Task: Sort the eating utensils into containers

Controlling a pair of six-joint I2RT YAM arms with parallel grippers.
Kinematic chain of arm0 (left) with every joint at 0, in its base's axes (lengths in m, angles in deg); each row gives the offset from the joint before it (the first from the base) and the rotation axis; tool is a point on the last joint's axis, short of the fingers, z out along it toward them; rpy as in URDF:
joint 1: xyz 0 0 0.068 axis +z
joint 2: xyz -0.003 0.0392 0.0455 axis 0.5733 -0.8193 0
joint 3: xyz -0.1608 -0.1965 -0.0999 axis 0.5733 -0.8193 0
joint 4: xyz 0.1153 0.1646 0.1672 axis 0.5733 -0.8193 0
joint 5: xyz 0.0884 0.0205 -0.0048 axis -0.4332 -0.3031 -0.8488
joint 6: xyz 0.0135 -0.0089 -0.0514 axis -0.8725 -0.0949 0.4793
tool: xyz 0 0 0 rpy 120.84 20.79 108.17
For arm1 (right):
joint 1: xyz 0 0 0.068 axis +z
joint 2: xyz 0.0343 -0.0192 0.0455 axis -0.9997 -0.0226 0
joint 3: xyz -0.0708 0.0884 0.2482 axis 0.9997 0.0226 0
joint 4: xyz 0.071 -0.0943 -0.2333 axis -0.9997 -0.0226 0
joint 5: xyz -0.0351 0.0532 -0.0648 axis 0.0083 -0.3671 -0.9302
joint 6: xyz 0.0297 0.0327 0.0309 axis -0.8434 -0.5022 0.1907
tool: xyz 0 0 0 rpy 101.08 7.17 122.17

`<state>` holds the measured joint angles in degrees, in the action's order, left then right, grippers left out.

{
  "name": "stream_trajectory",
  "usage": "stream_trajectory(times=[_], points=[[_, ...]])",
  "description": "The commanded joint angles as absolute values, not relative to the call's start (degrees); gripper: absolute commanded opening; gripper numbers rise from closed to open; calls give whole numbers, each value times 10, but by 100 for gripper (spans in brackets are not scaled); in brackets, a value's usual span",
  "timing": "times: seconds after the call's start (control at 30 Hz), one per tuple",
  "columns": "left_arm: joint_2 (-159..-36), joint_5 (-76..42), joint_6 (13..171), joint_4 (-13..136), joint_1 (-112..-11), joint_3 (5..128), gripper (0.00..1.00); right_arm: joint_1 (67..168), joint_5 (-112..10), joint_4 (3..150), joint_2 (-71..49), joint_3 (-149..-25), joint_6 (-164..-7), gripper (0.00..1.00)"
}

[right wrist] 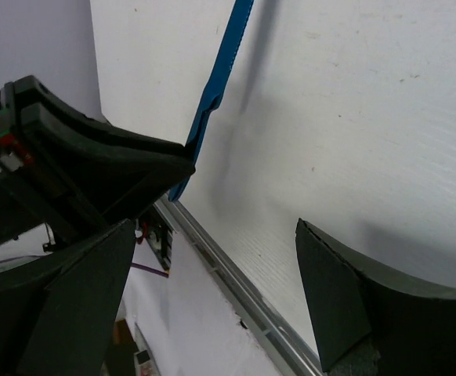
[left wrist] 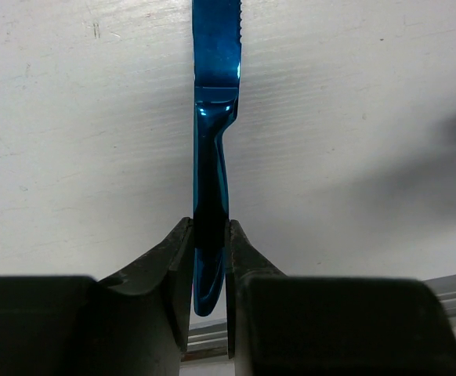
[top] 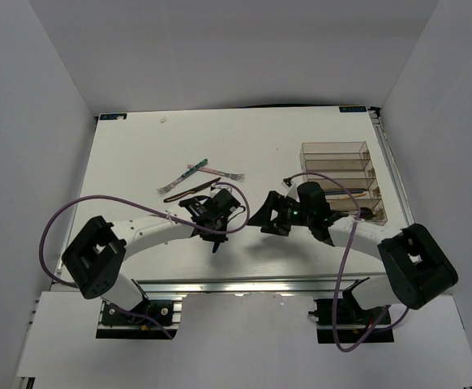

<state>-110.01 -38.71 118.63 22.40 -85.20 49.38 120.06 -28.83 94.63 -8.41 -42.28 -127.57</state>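
My left gripper [left wrist: 210, 227] is shut on the handle of a blue knife [left wrist: 212, 117], whose serrated blade points away over the white table. In the top view the left gripper [top: 212, 217] sits near the table's middle front. My right gripper [top: 270, 215] is open and empty just to its right, facing it. In the right wrist view the blue knife [right wrist: 212, 94] sticks out of the left gripper's black body [right wrist: 95, 172], and my right gripper [right wrist: 216, 227] stands wide open. Forks [top: 220, 175] and a dark knife [top: 191, 192] lie behind the left gripper. The clear divided tray [top: 343, 154] stands at the right.
Dark utensils lie in the tray's near compartments [top: 358, 198]. The table's metal front edge [right wrist: 236, 290] runs close below the grippers. White walls enclose the table on three sides. Purple cables loop from both arms.
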Motion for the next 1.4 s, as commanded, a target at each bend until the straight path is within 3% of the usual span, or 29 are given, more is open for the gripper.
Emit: stream_trajectory(times=[0.0,0.33,0.63,0.73,0.77,0.87,1.23,1.27,1.33,1.37], points=[[-1062,-392,1196,243,-861,514,0,1220,-299,1029,-110,-419,-1337,87],[-1052,-384,1203,262,-882,519,0,1268,-317,1104,-232,-457,-1426,86],[-1054,-364,1204,291,-893,517,0,1305,-307,1199,-350,-520,-1490,79],[-1054,-363,1204,291,-895,519,0,1305,-312,1233,-367,-519,-1506,49],[-1053,-364,1204,290,-895,519,0,1305,-317,1240,-369,-514,-1513,25],[-1052,-373,1206,280,-895,520,0,1305,-321,1251,-364,-505,-1517,0],[-962,-463,1231,191,-895,564,1,1305,-366,1147,-286,-512,-1422,0],[-941,-468,1229,185,-895,573,4,1304,-382,1088,-275,-522,-1401,0],[-920,-493,1229,172,-895,576,24,1303,-395,1039,-242,-551,-1339,0],[-904,-507,1229,165,-895,573,59,1298,-411,988,-228,-559,-1322,0]])
